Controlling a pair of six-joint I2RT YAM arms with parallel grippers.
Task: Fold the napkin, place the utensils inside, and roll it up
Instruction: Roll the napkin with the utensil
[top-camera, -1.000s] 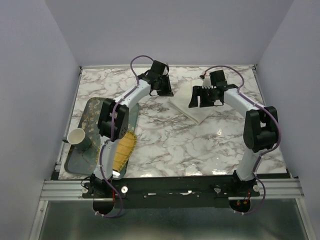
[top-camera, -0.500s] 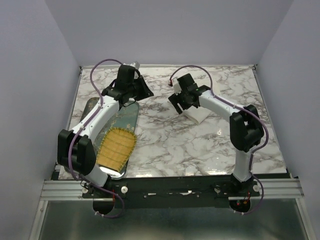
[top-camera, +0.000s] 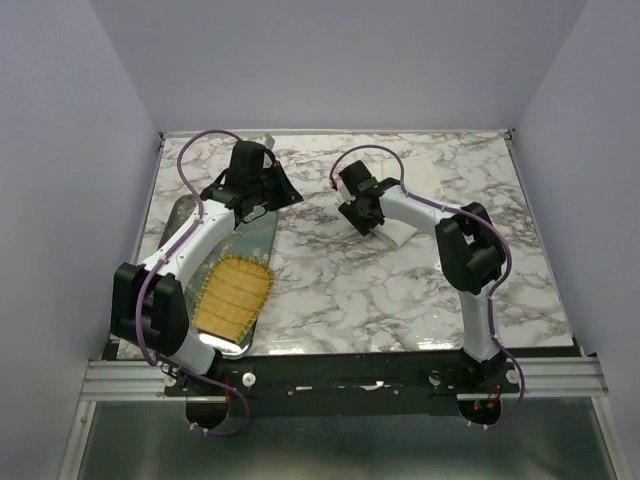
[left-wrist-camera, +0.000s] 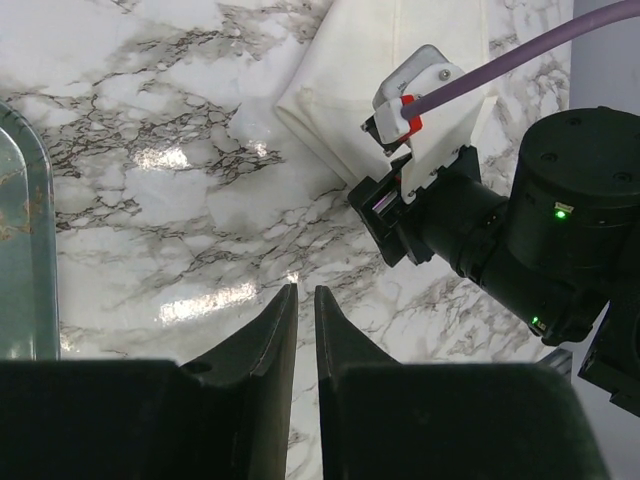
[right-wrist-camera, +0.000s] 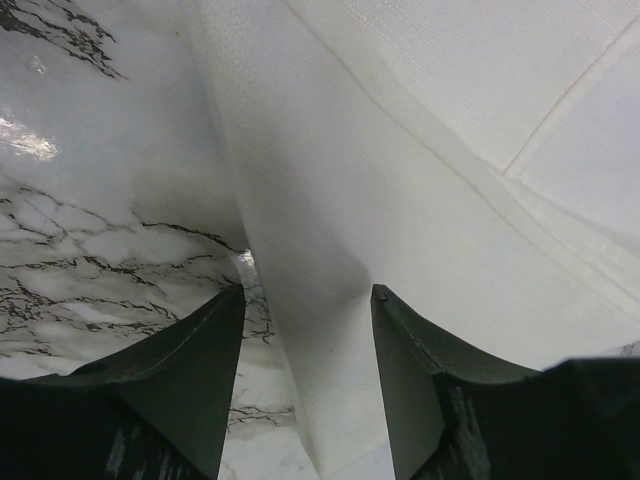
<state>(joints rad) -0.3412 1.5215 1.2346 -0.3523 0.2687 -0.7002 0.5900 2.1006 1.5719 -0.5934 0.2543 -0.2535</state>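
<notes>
The napkin (top-camera: 402, 236) is a folded cream-white cloth on the marble table, mostly covered by my right arm in the top view. In the right wrist view my right gripper (right-wrist-camera: 307, 295) is open, its jaws low over the napkin (right-wrist-camera: 430, 150) and straddling a folded edge of it. The right gripper also shows in the top view (top-camera: 366, 220). My left gripper (top-camera: 278, 194) hovers left of the napkin, near the tray's far end. In the left wrist view it (left-wrist-camera: 306, 292) is shut and empty above bare marble, with the napkin (left-wrist-camera: 370, 60) ahead of it. The spoon is out of view.
A glassy rectangular tray (top-camera: 185, 215) lies along the table's left side, with a yellow fringed mat (top-camera: 235, 290) on its near end. Its rim shows in the left wrist view (left-wrist-camera: 25, 250). The right arm's wrist (left-wrist-camera: 520, 230) is close to the left gripper.
The left arm has swung left and its gripper now hovers by the tray's far end. The right gripper has moved left and down onto the napkin's left edge. The mug no longer shows.
</notes>
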